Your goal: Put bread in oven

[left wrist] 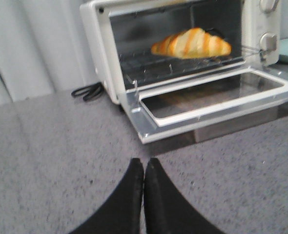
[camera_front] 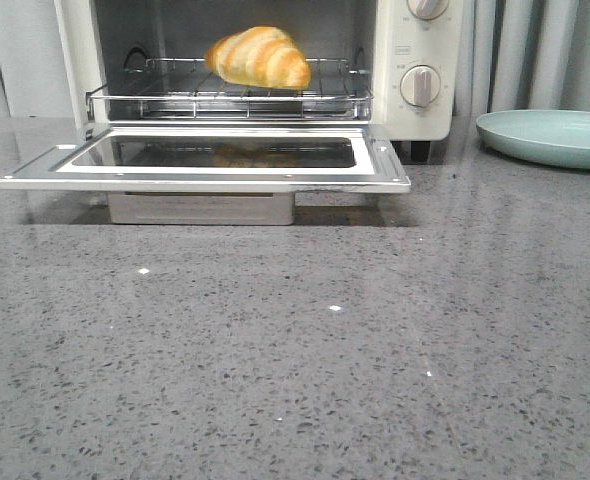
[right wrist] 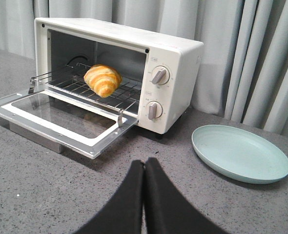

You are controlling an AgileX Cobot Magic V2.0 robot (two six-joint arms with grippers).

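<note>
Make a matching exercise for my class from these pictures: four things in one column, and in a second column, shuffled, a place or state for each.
Things:
1. bread
2. oven door
3. plate
4. left gripper

States:
A. empty, on the counter beside the oven
B. folded down, open
C. fingers pressed together, holding nothing
D. lying on the wire rack

Pairs: 1-D, 2-B, 3-A, 4-C
</note>
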